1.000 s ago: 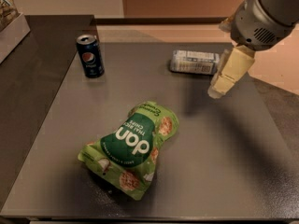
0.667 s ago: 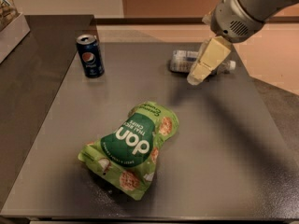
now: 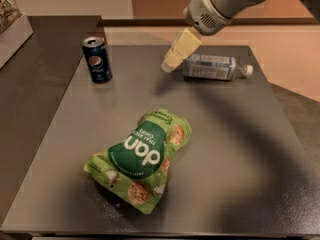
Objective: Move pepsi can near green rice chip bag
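The pepsi can (image 3: 98, 59) stands upright at the far left of the grey table (image 3: 235, 149), dark blue with a round logo and silver top. The green rice chip bag (image 3: 142, 156) lies flat at the table's middle front, light green with a dark green centre panel. My gripper (image 3: 169, 65) hangs from the grey arm (image 3: 220, 4) above the far middle of the table, to the right of the can and well apart from it. Nothing is in it.
A clear plastic bottle (image 3: 215, 67) with a white label lies on its side at the far right, just right of the gripper. A darker counter (image 3: 30, 79) adjoins the table on the left. A packet (image 3: 9, 6) sits at the far left corner.
The arm and gripper have moved left across the far side of the table, from beyond the bottle to its left side, closer to the can. The can, bag and bottle have not moved.
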Robot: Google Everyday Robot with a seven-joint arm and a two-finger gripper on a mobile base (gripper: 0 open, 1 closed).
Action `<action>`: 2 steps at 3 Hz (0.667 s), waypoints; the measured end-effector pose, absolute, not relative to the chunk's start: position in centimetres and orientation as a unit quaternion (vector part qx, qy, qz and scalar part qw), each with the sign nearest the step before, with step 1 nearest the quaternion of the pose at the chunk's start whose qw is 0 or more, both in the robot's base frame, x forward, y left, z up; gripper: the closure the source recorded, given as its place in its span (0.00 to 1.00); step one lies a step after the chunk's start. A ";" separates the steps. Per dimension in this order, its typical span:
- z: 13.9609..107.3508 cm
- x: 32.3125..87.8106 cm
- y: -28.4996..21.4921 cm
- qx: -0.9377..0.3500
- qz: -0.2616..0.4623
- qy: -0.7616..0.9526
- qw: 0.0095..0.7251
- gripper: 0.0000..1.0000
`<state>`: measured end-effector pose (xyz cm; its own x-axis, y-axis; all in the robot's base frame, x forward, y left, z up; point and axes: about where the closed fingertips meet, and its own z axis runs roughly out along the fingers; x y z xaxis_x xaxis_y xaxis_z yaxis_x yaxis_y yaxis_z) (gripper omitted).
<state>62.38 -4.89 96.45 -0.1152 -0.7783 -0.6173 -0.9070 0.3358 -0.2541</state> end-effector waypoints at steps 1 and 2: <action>95.4 65.0 -0.6 -0.568 0.109 0.732 0.361 0.00; 93.7 66.6 3.3 -0.560 0.128 0.729 0.372 0.00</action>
